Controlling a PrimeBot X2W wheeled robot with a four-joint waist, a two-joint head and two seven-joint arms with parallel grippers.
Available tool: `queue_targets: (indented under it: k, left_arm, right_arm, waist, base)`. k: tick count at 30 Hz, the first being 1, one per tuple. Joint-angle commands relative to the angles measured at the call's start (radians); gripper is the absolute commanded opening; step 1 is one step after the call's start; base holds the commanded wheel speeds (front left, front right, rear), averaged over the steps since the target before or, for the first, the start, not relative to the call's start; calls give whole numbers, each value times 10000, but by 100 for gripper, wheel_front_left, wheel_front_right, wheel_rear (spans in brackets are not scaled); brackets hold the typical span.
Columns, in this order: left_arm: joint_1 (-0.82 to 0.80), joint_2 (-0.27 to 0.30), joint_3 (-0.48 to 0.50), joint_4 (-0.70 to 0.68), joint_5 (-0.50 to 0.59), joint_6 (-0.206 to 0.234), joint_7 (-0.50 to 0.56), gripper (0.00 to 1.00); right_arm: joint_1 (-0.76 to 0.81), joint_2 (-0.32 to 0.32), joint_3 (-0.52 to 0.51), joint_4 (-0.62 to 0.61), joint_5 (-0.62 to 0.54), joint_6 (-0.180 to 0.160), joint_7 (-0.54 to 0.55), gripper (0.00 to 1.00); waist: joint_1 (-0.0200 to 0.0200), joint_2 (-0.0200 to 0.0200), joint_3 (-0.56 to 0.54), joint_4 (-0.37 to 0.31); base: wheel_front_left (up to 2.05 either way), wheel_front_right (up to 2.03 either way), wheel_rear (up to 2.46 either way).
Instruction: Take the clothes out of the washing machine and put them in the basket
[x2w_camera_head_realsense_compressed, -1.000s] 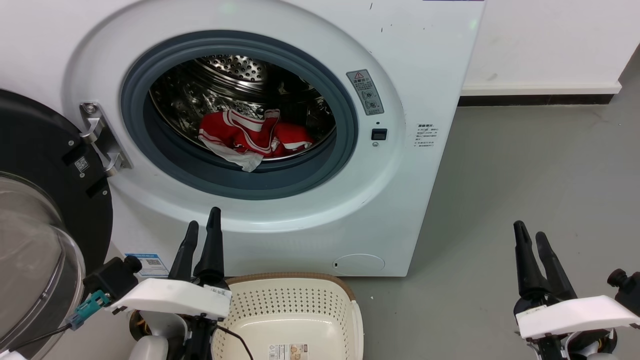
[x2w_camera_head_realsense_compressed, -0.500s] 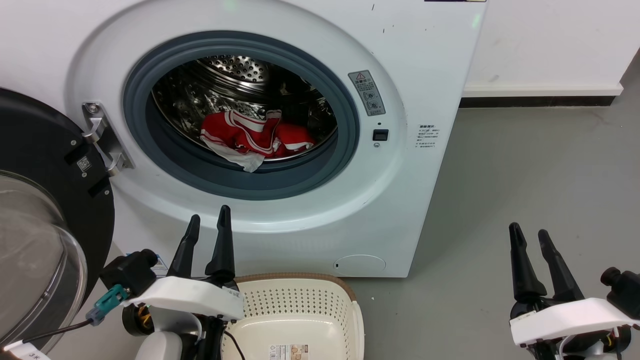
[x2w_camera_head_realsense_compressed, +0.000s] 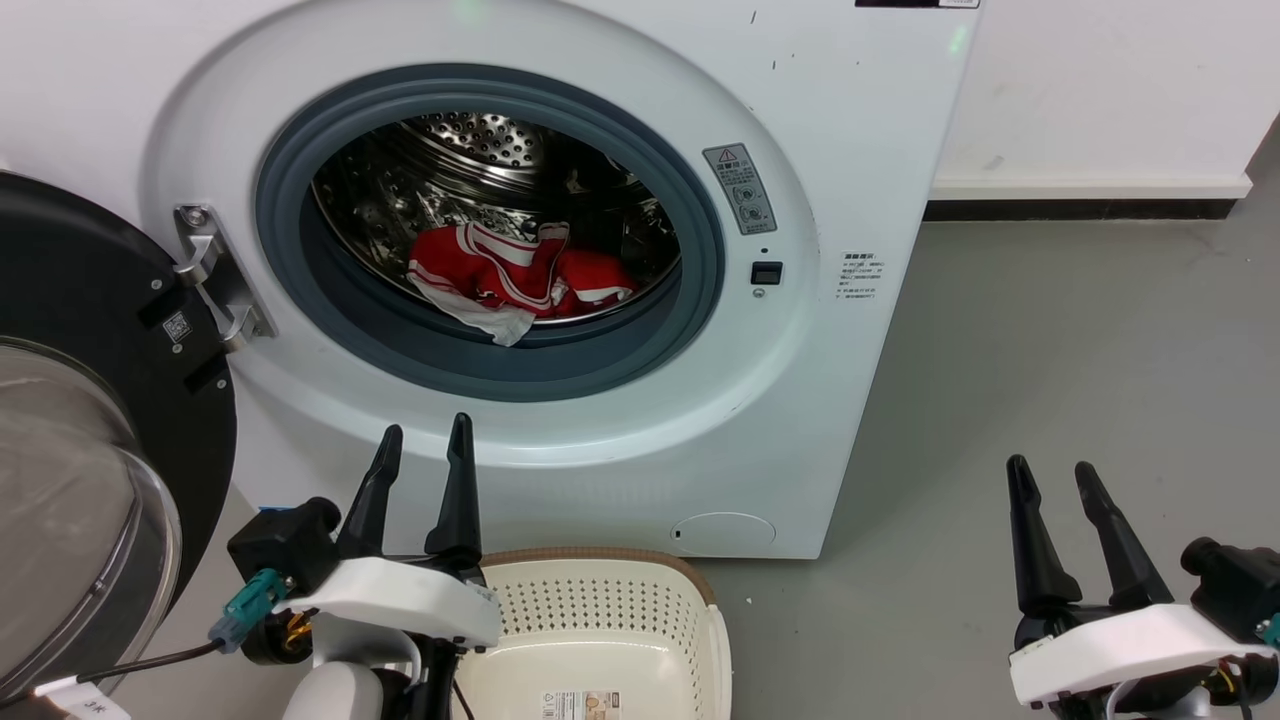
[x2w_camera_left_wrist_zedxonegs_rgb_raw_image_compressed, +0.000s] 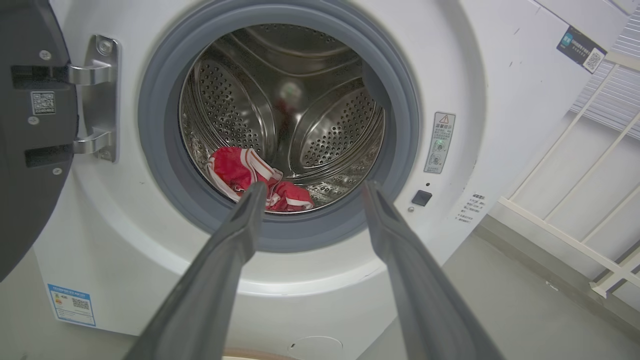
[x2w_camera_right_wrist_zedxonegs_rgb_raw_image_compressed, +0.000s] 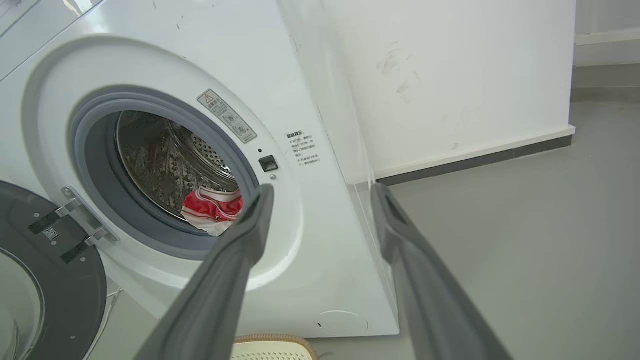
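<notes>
The clothes, red with white stripes, lie at the front bottom of the steel drum in the washing machine, a white corner hanging over the grey seal. They also show in the left and right wrist views. The cream basket stands on the floor right before the machine. My left gripper is open and empty, low in front of the porthole, left of the basket. My right gripper is open and empty over the floor to the right.
The black-framed glass door hangs wide open at the left, close to my left arm. Grey floor stretches right of the machine to a white wall with a dark skirting. A white rail stands beside the machine.
Both grippers have stayed open. The left gripper has shifted slightly right and up toward the porthole; the right has drifted a little left. The head view has shifted slightly.
</notes>
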Motion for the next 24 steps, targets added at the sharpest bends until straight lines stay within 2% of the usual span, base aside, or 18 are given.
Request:
queue_targets:
  k: [1,24]
  left_arm:
    - [-173,16,-49,-50,174,26,-65,100]
    - [-272,14,-235,286,2410,303,-556,100]
  right_arm:
    - [48,7,9,-132,-155,0,-31,100]
    - [286,12,-104,-401,-2504,-1,-37,100]
  waist:
    - [-1,0,-1,5]
    - [-1,0,6,92]
  base:
    - [0,0,0]
    - [0,0,0]
